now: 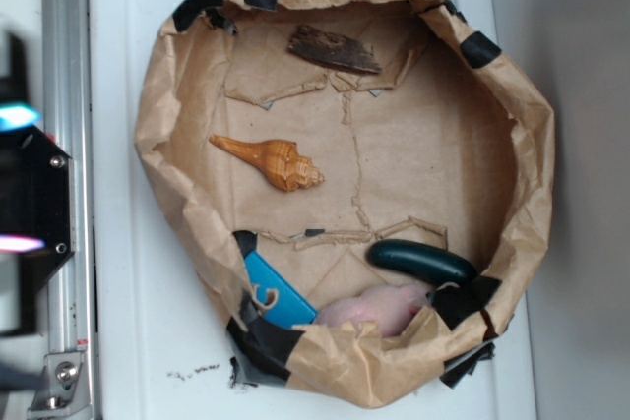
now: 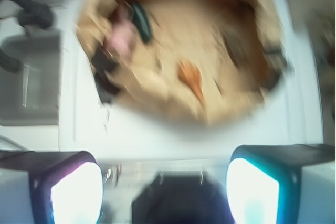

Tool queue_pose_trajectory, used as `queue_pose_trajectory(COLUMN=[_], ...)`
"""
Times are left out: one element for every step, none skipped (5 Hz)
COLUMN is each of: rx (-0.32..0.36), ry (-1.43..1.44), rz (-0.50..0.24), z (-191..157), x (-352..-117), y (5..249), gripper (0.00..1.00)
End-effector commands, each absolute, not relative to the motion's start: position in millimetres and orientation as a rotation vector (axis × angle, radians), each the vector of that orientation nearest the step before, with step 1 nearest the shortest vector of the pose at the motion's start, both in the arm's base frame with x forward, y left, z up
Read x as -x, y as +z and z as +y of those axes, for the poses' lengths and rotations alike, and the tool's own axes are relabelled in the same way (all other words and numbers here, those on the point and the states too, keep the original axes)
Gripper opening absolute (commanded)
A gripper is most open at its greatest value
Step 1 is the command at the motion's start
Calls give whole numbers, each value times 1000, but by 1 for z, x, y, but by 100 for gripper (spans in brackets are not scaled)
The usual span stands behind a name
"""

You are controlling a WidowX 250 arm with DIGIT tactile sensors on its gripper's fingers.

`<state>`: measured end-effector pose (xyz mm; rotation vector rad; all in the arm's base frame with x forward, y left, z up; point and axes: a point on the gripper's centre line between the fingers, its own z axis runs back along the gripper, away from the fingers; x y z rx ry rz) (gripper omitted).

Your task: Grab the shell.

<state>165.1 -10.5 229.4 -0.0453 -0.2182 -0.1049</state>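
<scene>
The orange-tan shell (image 1: 271, 161) lies on the paper floor of a brown paper basket (image 1: 177, 95), left of its middle, with its pointed spire toward the left. In the blurred wrist view the shell (image 2: 190, 79) shows as an orange streak well ahead of me. My gripper (image 2: 164, 187) is open, its two glowing pads wide apart and nothing between them. It hovers outside the basket, beside the white surface. In the exterior view only the gripper (image 1: 20, 179) edge shows at the far left.
Inside the basket lie a dark brown bark piece (image 1: 333, 49) at the top, a dark green oblong (image 1: 421, 261), a pale pink lump (image 1: 379, 307) and a blue item (image 1: 278, 294) at the bottom. A metal rail (image 1: 69, 194) runs along the left.
</scene>
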Motion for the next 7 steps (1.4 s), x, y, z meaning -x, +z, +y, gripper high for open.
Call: queue_pose_trajectory(rx=[42, 31, 32, 61, 54, 28, -19], ry=[-206, -219, -245, -249, -273, -289, -250], rz=[-191, -55, -2, 30, 65, 85, 98], z=[-24, -22, -13, 0, -1, -2, -3], x=[-237, -237, -231, -229, -234, -239, -241], y=[179, 124, 75, 53, 35, 18, 6], gripper=[100, 100, 100, 100, 100, 100, 0])
